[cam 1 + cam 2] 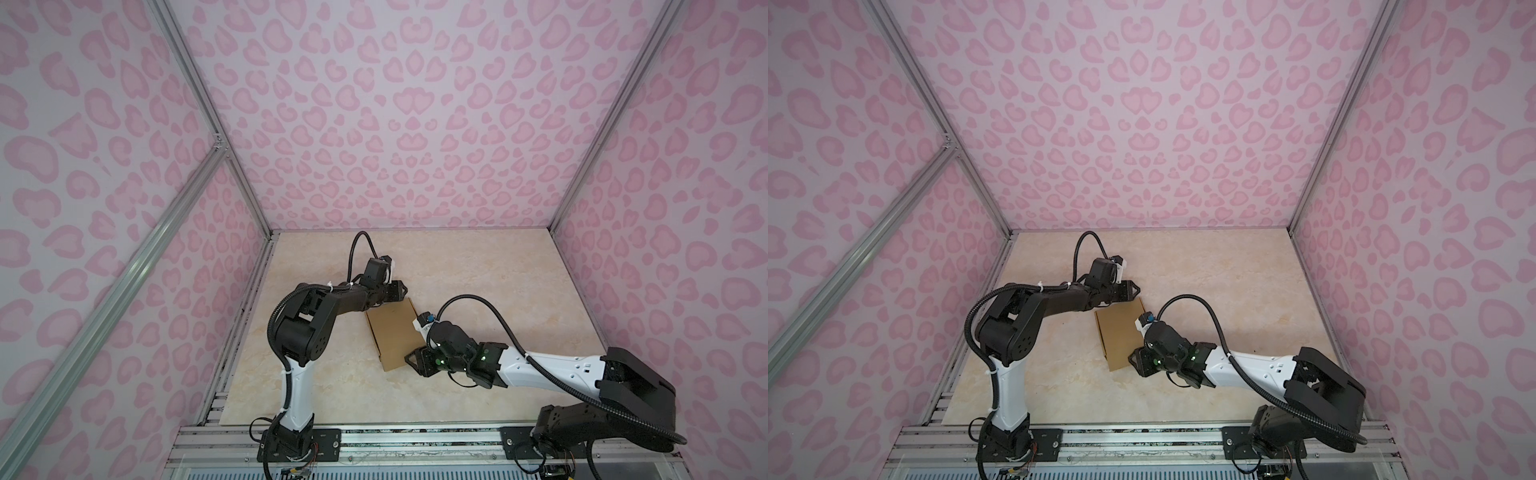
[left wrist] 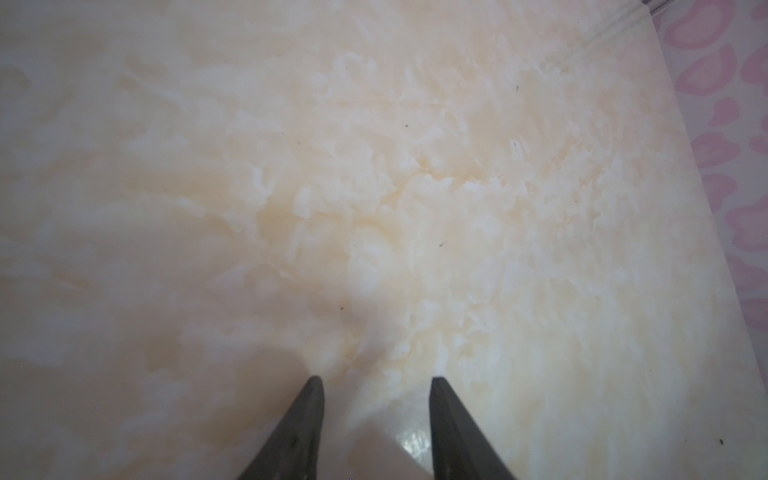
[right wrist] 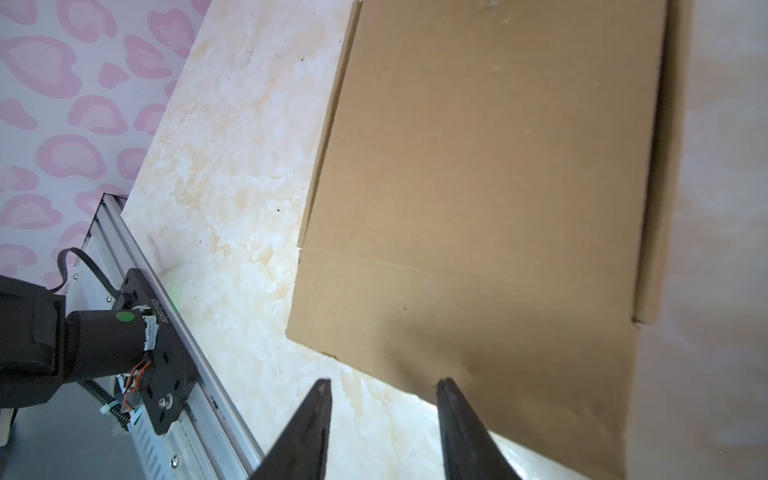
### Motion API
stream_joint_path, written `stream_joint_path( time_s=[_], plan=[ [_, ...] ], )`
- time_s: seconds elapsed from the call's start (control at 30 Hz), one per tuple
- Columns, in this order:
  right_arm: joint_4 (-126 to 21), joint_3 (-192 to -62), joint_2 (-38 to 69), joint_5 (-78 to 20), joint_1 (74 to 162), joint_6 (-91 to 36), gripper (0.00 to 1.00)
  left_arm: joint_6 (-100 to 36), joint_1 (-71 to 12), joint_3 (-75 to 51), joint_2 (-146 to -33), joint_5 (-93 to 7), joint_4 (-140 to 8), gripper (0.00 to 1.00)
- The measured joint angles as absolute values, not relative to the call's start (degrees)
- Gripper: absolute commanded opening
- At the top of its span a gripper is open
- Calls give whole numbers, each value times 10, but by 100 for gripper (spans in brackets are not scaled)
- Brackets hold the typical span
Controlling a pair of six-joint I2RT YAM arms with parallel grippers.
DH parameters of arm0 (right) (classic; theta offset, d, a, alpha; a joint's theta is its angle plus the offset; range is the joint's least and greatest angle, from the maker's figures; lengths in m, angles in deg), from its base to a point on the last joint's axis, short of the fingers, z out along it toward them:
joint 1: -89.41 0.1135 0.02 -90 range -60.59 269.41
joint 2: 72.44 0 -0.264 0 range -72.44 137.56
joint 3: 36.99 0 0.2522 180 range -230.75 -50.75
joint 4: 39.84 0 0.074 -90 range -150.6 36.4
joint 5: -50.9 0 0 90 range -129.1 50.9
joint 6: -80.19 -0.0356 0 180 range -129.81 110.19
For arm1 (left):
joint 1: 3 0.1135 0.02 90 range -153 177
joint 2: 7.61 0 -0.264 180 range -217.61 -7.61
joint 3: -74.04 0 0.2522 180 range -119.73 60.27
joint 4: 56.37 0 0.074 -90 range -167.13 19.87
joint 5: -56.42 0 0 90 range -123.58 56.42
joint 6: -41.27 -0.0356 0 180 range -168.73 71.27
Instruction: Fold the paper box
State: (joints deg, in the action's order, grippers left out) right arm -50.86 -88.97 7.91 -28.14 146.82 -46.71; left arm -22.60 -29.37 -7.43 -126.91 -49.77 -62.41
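The paper box [image 1: 392, 336] [image 1: 1121, 334] is my landmark: it lies flat on the pale marbled worktop [image 1: 478, 270], turned askew, a plain brown slab with its broad face up. My left fingers [image 1: 400, 291] [image 1: 1130, 289] hang just past the box's far corner, pointing away from it. From my left wrist I see only bare worktop [image 2: 374, 187] ahead of them, and no part of the box. They stand apart with nothing between them [image 2: 316, 388]. My right fingers [image 1: 411, 359] [image 1: 1134, 358] are at the opposite end, at the box's near corner, pointing towards it. From my right wrist the box [image 3: 478, 187] fills most of the view. A faint crease crosses its face and a narrow strip is folded along one long side. These fingers [image 3: 445, 390] are also apart and grip nothing. One tip sits right at the box's near edge, while the other is over worktop just beside that edge. Whether that tip touches the cardboard I cannot tell. Beyond the box's other long side, a metal rail [image 3: 137, 266] borders the worktop, with a pink patterned wall [image 3: 62, 83] behind it.
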Motion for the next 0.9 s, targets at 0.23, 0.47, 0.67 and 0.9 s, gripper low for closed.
stream_joint_path(
  time_s=[0.23,0.47,0.67,0.9],
  plan=[
    [-493,-883,98,-275,1482,-479,44,-226,-294,-73,-1269,-497,-622,45],
    [-488,-894,124,-275,1483,-479,44,-222,-294,-67,-1268,-497,-612,45],
    [-480,-898,147,-275,1483,-477,44,-222,-296,-65,-1267,-493,-610,45],
    [-470,-903,159,-275,1483,-475,44,-222,-297,-65,-1267,-490,-610,45]
  ],
)
